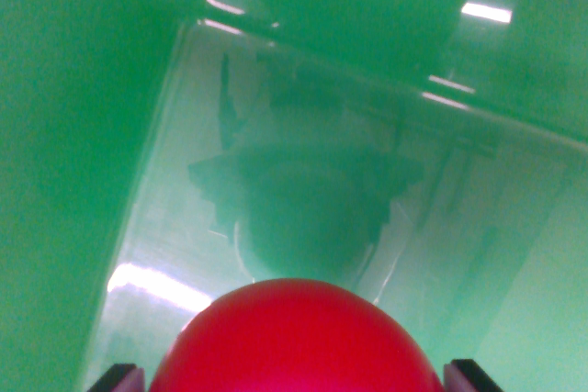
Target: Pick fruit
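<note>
Round glossy red fruit (299, 341): clamped between dark gripper (299, 375) tips, above green plastic bin (83, 135) floor. Pick done; release remaining.

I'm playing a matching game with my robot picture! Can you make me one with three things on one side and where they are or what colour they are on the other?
Things:
1. round fruit
2. gripper fingertips
3. green bin

Descriptions:
A. shiny and green, filling most of the picture
B. red, at the bottom middle
C. dark, one in each bottom corner beside the fruit

Right pairs: 1-B, 2-C, 3-A

The fruit sits between the two fingertips, with the bin's glossy floor below reflecting lights.
</note>
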You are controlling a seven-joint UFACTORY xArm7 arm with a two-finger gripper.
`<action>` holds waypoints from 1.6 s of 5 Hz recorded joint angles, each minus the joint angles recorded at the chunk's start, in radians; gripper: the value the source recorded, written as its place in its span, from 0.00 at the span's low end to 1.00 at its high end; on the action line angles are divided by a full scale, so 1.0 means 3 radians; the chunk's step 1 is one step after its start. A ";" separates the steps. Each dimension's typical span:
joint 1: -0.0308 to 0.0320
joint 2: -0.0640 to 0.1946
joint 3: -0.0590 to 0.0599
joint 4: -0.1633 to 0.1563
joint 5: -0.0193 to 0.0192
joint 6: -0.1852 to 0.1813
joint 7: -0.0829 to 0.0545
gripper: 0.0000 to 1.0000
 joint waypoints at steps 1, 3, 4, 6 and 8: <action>-0.0001 -0.0039 0.0001 0.0095 0.0005 0.0134 -0.0005 1.00; -0.0002 -0.0081 0.0003 0.0195 0.0010 0.0276 -0.0011 1.00; -0.0002 -0.0081 0.0003 0.0195 0.0010 0.0276 -0.0011 1.00; -0.0002 -0.0122 0.0004 0.0295 0.0015 0.0417 -0.0017 1.00; -0.0003 -0.0168 0.0006 0.0405 0.0021 0.0572 -0.0023 1.00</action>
